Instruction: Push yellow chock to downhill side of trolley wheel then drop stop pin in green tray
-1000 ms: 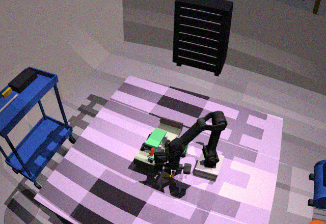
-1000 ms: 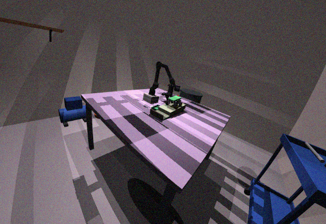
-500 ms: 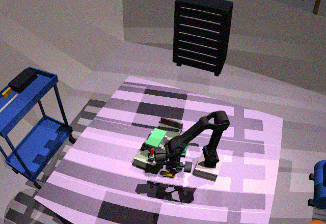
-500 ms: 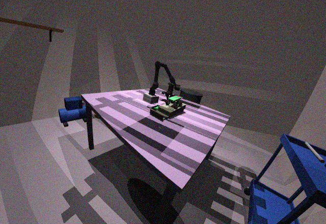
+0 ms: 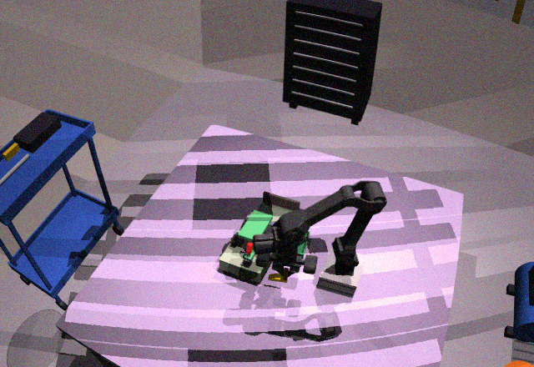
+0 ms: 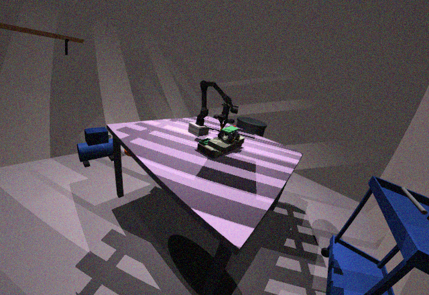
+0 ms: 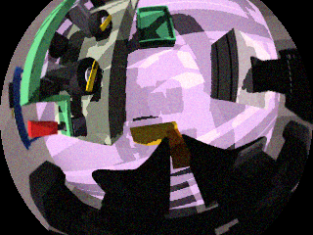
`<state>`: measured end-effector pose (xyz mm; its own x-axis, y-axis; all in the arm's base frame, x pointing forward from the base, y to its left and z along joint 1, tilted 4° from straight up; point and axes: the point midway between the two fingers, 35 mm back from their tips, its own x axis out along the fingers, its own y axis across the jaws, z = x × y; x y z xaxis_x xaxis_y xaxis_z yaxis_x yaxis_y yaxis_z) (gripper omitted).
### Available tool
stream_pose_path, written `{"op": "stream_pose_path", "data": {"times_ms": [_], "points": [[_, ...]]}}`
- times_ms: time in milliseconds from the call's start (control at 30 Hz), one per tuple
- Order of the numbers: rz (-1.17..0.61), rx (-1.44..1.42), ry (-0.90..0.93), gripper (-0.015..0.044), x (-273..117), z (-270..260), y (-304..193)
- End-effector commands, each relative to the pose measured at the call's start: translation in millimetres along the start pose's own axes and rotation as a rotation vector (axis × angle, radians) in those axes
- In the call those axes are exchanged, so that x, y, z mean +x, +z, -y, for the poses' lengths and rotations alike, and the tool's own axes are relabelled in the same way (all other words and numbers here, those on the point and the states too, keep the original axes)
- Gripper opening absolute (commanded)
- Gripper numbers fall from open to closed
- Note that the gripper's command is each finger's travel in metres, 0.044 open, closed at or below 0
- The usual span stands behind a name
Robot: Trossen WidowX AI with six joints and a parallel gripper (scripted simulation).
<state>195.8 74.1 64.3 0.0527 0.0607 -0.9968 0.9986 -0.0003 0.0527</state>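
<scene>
My gripper (image 5: 286, 271) (image 7: 174, 139) is shut on the orange handle of the yellow chock (image 5: 276, 277) (image 7: 153, 133). The chock appears slightly raised beside the ramp (image 5: 239, 268) (image 7: 105, 110), with a thin dark mark near it on the table; its black base is hard to make out. The trolley (image 5: 255, 224) (image 6: 230, 130) (image 7: 35, 56), with a green top, stands on the ramp; two dark wheels with yellow marks show in the wrist view. The red-headed stop pin (image 5: 249, 248) (image 7: 42, 129) is upright at the trolley's end. The green tray (image 5: 303, 244) (image 7: 172, 26) lies beyond, beside the ramp.
The pale arm base (image 5: 337, 282) (image 6: 198, 129) (image 7: 224, 69) stands on the table (image 5: 142, 277) (image 6: 238, 229), right of the ramp in the top view. A blue cart (image 5: 60, 156) and a black drawer cabinet (image 5: 328, 57) stand off the table. Striped light and shadows cross the scene.
</scene>
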Motion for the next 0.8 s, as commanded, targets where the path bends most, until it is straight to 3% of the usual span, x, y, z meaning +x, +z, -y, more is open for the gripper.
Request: {"op": "stream_pose_path", "data": {"times_ms": [0,767], "points": [[-0.007,-0.004,0.008,0.0000,-14.0,-0.7,-0.8],[-0.008,-0.004,0.009,0.0000,-80.1,-3.1,-3.4]]}}
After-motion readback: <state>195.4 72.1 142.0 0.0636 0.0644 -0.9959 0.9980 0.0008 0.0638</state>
